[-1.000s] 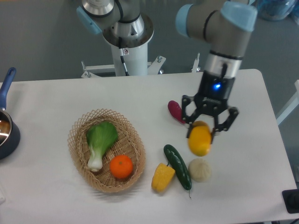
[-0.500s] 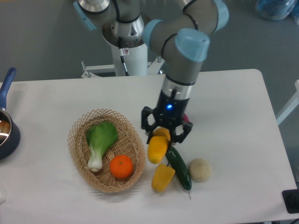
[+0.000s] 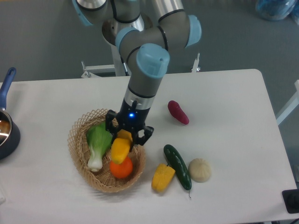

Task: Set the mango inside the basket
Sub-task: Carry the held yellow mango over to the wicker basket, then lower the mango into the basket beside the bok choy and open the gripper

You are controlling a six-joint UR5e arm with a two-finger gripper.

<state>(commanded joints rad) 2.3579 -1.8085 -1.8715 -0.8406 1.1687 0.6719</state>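
Even, bright overhead light from my feed, no hard glare. White table (image 3: pixel 233 93) reads slightly washed out; I see only soft, faint shadows under the basket (image 3: pixel 77 144) and the produce. Overall softness, low resolution. Arm's metal base (image 3: pixel 96 3) shows mild sheen. Blue lit spot on gripper (image 3: pixel 128 135).

basket (image 3: pixel 79 140): woven wicker, rough
mango (image 3: pixel 120 148): smooth, slight sheen
cucumber (image 3: pixel 177 166): glossy
table (image 3: pixel 233 116): matt white
arm (image 3: pixel 145 70): smooth plastic and metal
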